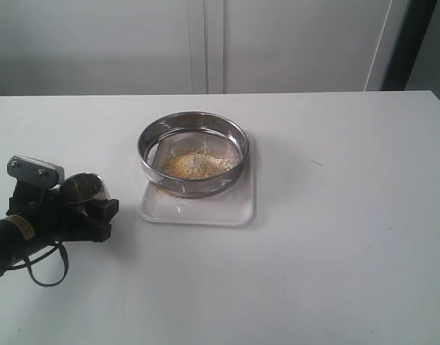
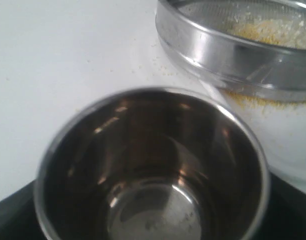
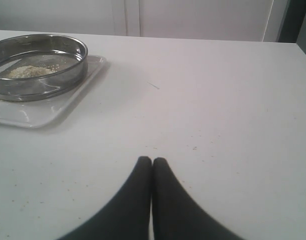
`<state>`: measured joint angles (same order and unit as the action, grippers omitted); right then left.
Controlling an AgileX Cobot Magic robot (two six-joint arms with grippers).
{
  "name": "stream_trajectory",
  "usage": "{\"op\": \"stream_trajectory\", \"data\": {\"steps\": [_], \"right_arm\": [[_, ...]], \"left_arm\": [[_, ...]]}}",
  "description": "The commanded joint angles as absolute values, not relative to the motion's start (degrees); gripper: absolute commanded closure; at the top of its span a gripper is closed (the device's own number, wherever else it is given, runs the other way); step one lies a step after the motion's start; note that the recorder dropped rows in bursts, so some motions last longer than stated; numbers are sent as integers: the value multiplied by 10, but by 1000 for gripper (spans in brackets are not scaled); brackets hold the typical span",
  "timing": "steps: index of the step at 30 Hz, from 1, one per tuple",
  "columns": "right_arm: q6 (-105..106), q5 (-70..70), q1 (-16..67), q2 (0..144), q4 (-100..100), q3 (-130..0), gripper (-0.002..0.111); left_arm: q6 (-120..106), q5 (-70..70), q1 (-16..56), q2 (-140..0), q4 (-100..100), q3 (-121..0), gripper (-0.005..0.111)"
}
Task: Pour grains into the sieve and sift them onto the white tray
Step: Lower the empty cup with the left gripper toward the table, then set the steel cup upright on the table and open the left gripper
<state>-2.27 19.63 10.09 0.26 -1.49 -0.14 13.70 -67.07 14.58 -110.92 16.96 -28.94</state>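
The sieve (image 1: 198, 185) stands on the white tray (image 1: 205, 210) at mid-table, with a heap of yellow and off-white grains (image 1: 195, 165) on its mesh. A few fine yellow grains lie on the tray beside the ring (image 2: 248, 100). To the left, my left gripper (image 1: 90, 201) is open around a small steel cup (image 1: 82, 188), tilted, its inside empty (image 2: 153, 165). The black fingers (image 2: 8, 220) show only at the cup's sides. My right gripper (image 3: 152, 161) is shut with nothing in it, low over bare table, right of the tray (image 3: 48, 107) and sieve (image 3: 43, 75).
A white table (image 1: 335, 215) carries everything, and a pale wall with a panel seam (image 1: 205, 43) rises behind its far edge. Scattered specks lie on the table (image 3: 193, 147) ahead of the right gripper.
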Motion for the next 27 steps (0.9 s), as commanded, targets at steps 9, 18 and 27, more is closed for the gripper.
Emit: {"op": "stream_trajectory", "data": {"steps": [9,18,27], "right_arm": [[-23,192,102,0,-16,0,108],[-23,192,102,0,-16,0,108],[-23,192,102,0,-16,0,108]], "left_arm": [[133,-646,145,-1113,172,-287,7],[159,-558,145,-1083,180,-287,7],[238,-432,145,-996,223,-287,7]]}}
